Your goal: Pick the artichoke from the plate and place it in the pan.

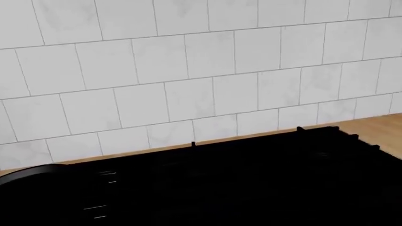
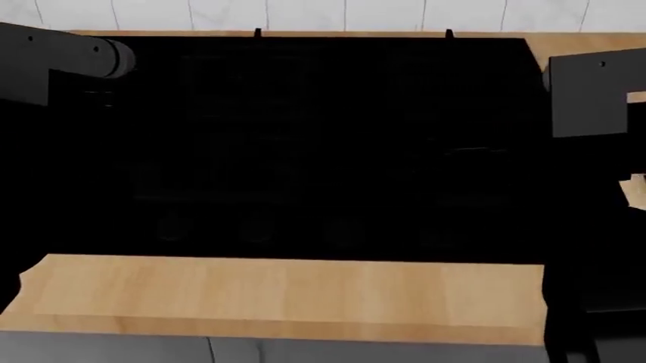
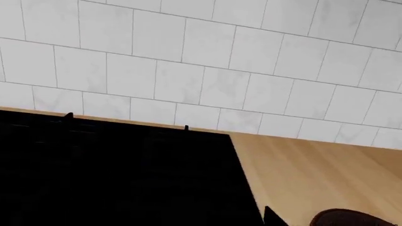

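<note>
One matte black stove point(image 2: 323, 144) sits in my pale wood-grain worktop point(image 2: 283, 291), glossy white tiles point(image 1: 188, 70) behind. The plate point(image 3: 351, 219), a curved dark-brown rim, lies at three o'clock. My hands are unseen; their state I cannot tell.

Bare wooden counter point(image 2: 293, 291) in front, black stovetop point(image 2: 323, 144) beyond, tiled wall point(image 1: 188, 70) closing the back
</note>
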Tool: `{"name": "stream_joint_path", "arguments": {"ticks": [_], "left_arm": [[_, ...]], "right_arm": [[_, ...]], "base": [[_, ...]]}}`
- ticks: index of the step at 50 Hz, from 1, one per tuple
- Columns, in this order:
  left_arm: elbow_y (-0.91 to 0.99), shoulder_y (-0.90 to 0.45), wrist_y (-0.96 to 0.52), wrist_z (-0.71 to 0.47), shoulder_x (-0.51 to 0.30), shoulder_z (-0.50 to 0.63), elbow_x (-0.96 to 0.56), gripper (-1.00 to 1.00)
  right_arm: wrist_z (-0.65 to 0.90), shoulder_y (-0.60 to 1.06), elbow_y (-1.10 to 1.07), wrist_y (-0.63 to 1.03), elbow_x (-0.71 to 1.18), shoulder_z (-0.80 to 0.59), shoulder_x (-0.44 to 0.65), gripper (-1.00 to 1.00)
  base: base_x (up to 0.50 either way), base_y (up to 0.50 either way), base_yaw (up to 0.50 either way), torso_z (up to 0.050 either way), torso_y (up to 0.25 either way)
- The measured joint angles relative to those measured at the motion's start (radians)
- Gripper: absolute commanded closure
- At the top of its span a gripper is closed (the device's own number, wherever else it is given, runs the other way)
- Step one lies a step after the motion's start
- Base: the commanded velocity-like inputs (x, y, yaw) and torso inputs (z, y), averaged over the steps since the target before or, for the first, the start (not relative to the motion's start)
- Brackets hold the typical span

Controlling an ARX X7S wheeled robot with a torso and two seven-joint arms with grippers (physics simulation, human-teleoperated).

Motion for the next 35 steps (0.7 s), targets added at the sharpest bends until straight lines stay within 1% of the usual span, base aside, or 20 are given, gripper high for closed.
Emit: {"name": "stream_joint_path", "arguments": {"ticks": [35], "left_arm": [[0.020, 0.007, -0.033, -0.009, -0.011, -0.015, -0.041, -1.00]], "right_arm": [[0.004, -0.009, -0.023, 0.023, 0.019, 0.003, 0.006, -1.00]], "base": [[0.00, -0.46, 0.00, 0.000, 0.000]]}}
